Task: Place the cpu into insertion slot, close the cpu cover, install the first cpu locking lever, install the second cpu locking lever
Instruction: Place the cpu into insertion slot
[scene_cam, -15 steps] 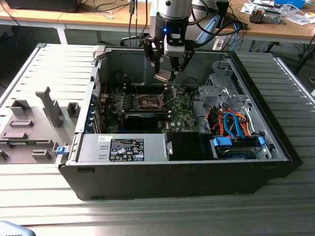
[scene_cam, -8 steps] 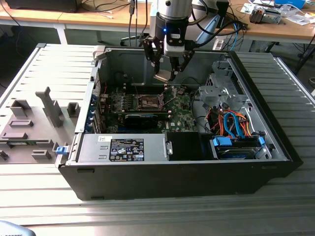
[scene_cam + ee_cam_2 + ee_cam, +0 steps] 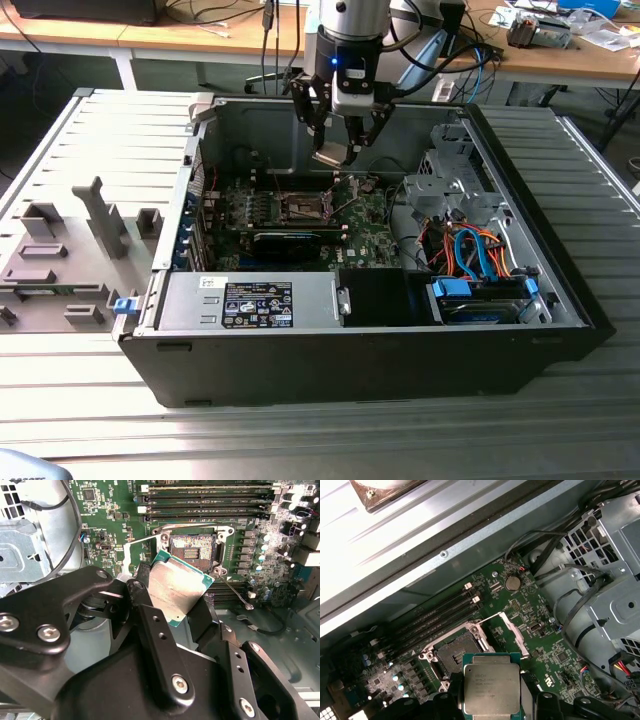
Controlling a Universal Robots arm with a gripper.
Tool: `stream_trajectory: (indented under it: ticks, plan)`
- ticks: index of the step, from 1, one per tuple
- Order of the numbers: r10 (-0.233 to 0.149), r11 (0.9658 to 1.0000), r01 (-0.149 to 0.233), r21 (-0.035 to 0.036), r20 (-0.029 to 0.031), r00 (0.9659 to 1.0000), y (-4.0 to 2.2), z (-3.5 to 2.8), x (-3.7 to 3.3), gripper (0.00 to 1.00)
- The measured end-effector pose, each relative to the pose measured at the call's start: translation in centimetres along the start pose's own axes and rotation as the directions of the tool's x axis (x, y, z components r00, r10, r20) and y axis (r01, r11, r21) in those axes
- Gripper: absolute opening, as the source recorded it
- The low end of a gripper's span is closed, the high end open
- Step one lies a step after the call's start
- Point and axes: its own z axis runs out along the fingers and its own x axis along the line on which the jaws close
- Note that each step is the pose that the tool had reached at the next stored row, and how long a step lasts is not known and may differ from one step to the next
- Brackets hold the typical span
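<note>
One gripper: the arm's gripper point(image 3: 336, 150) hangs inside the open computer case point(image 3: 350, 365), its two black fingers point(image 3: 146, 605) closed in on opposite edges of the cpu, with only the chip's width between them.
Cpu: the pale silver square point(image 3: 330, 155) is pinched in the fingertips, tilted and in the air, touching nothing else. In both wrist views its flat face shows between the fingers point(image 3: 177, 587) point(image 3: 491, 690).
Insertion slot: on the green board point(image 3: 372, 236), in the exterior view, the socket point(image 3: 303, 207) sits at about 7 o'clock from the held chip and lower down, with clear air between them. Its dark contact bed lies bare in both wrist views point(image 3: 194, 547) point(image 3: 454, 655).
Cpu cover: in the first wrist view the thin metal frame point(image 3: 514, 635) stands swung up off the socket, just beside it, and the board shows through its window.
Around it: from the socket, in the exterior view, a grey labelled box point(image 3: 250, 300) lies at 7 o'clock and a bundle of orange and blue cables point(image 3: 470, 255) at 3 o'clock.
Underneath: the case rests on a ribbed grey table point(image 3: 100, 150).
</note>
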Motion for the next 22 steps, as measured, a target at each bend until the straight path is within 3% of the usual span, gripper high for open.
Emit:
stream_trajectory:
  ticks: [22]
  plan:
    - [0.013,0.9999,-0.013,-0.0002,0.0001,0.9999,0.0,0.08,0.0,0.55]
